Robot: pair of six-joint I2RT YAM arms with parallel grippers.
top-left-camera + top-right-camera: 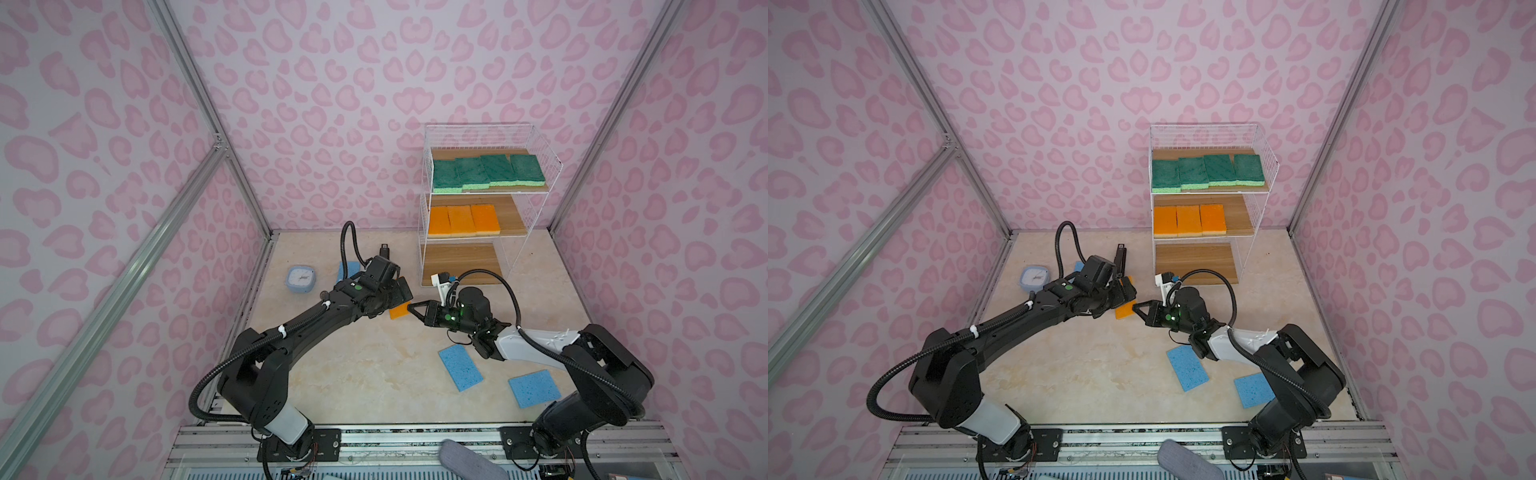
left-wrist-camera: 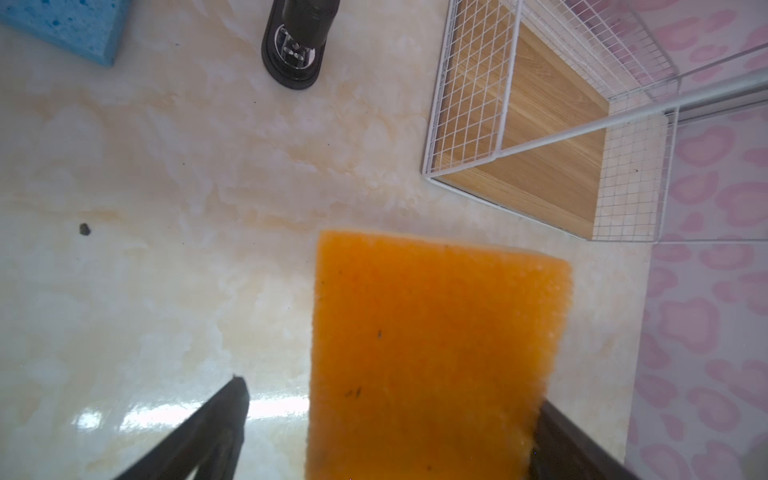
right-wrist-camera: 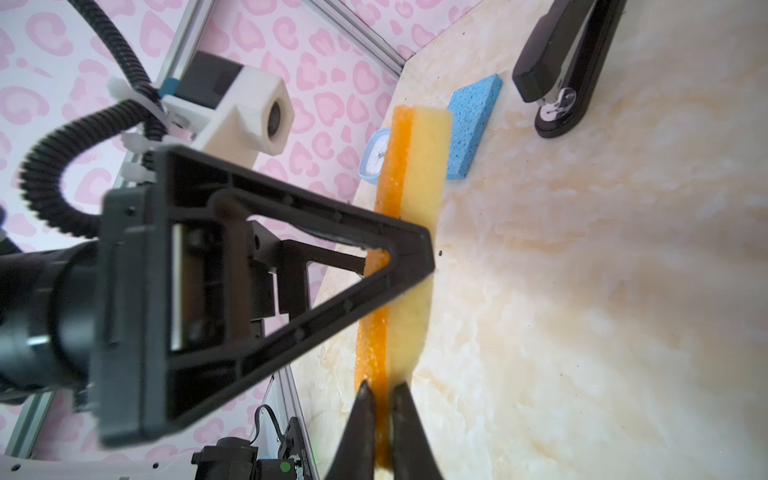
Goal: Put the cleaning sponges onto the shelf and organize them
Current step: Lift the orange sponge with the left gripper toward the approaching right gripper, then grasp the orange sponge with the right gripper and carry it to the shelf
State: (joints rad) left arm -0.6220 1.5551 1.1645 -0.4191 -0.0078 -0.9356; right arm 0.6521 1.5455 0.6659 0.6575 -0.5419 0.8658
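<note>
- left gripper (image 2: pixel 390 392): fingers spread wide either side of orange sponge (image 1: pixel 400 311), no squeeze
- orange sponge: on edge, in the air, between both grippers
- right gripper (image 3: pixel 384 388): fingers pinching its end
- blue sponges (image 1: pixel 460 368): three, flat on table (image 1: pixel 353 374)
- shelf (image 1: pixel 490 137): four green sponges (image 1: pixel 488 170) on top board, three shelved orange sponges (image 1: pixel 463 220) on middle

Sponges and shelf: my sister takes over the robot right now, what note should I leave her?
Left gripper: jaws open wide, either side of the orange sponge.
Right gripper: jaws shut on that sponge's end.
Done: four green sponges on the top board of the shelf, three orange ones on its middle board.
To do: shelve the held orange sponge, then the blue sponges on the table: one and another by the right arm, a third behind the left arm. Bottom board is bare.
</note>
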